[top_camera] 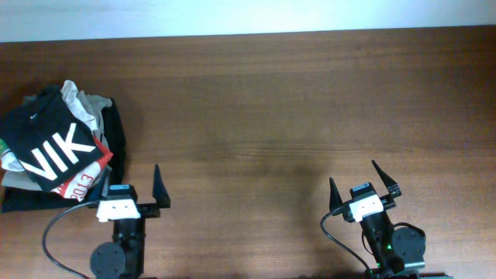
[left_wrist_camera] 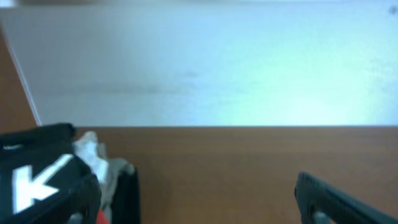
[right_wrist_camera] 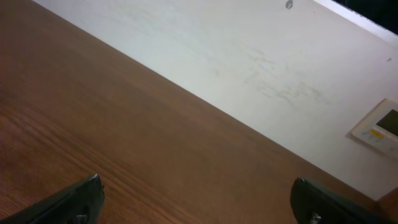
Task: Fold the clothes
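The dark T-shirt [top_camera: 54,143] with white block letters lies crumpled on top of a heap at the table's left edge. It also shows at the lower left of the left wrist view [left_wrist_camera: 37,180], with a white "K" visible. My left gripper [top_camera: 130,184] is open and empty just right of the heap at the near edge; in its wrist view [left_wrist_camera: 196,199] its left finger is beside the heap. My right gripper [top_camera: 356,177] is open and empty over bare wood at the near right, as its wrist view [right_wrist_camera: 196,182] also shows.
A white-and-red garment [top_camera: 81,182] and a plain black garment [top_camera: 116,139] lie under and beside the T-shirt, with pale fabric [left_wrist_camera: 93,155] poking out. The brown wooden table [top_camera: 271,101] ends at a white wall. A white wall panel [right_wrist_camera: 379,127] is at the far right.
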Controlling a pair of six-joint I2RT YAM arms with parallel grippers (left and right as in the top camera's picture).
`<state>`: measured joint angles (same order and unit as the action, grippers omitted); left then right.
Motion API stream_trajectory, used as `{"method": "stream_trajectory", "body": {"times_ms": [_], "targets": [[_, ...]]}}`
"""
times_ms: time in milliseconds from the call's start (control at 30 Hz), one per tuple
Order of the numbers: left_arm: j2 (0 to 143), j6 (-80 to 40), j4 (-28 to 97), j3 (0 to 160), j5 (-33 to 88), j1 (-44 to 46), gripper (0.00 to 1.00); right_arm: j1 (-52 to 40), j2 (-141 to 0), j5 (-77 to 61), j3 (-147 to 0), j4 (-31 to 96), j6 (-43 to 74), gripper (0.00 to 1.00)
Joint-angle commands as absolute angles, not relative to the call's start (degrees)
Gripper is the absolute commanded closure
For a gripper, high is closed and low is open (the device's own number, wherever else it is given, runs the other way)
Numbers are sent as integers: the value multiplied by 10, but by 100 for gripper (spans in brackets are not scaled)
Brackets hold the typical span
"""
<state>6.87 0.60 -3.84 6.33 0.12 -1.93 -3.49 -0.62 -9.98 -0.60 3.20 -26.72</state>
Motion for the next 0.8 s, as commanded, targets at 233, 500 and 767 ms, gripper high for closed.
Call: {"method": "stream_trajectory", "body": {"times_ms": [233, 500, 767], "targets": [[3, 24, 48, 5, 2, -5, 1, -37, -3, -99, -3, 36, -259, 1], [3, 24, 48, 5, 2, -5, 1, -37, -3, -99, -3, 36, -259, 1], [3, 24, 48, 5, 2, -5, 1, -37, -3, -99, -3, 36, -259, 1]]}}
